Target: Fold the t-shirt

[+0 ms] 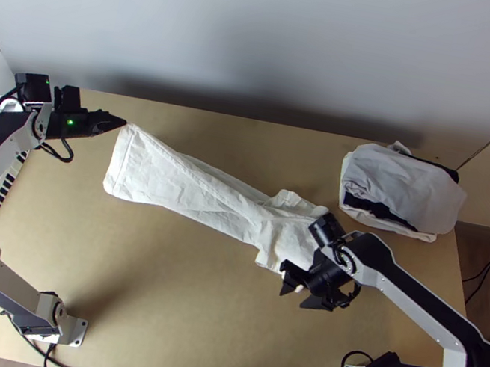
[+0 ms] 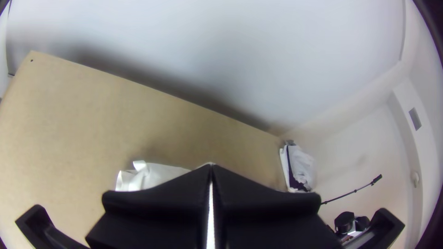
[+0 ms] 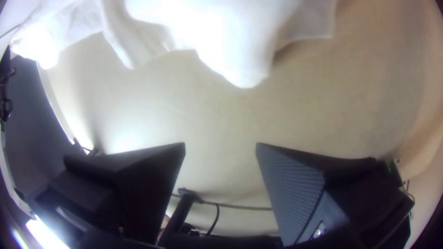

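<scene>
Presently, white t-shirt by one corner in pinching left end effector, right end effector spread.

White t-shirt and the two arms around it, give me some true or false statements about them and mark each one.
1. The left gripper pinches the white t-shirt at a corner. True.
2. The right gripper is shut on the t-shirt. False: its jaws stand wide apart with nothing between them.
3. The t-shirt is spread out fully flat. False: it lies in a long, narrow strip, bunched toward the right arm.
4. A pile of cloths sits near the far right corner of the table. True.
5. That pile is light cloth only. False: dark cloth shows in it too.
</scene>
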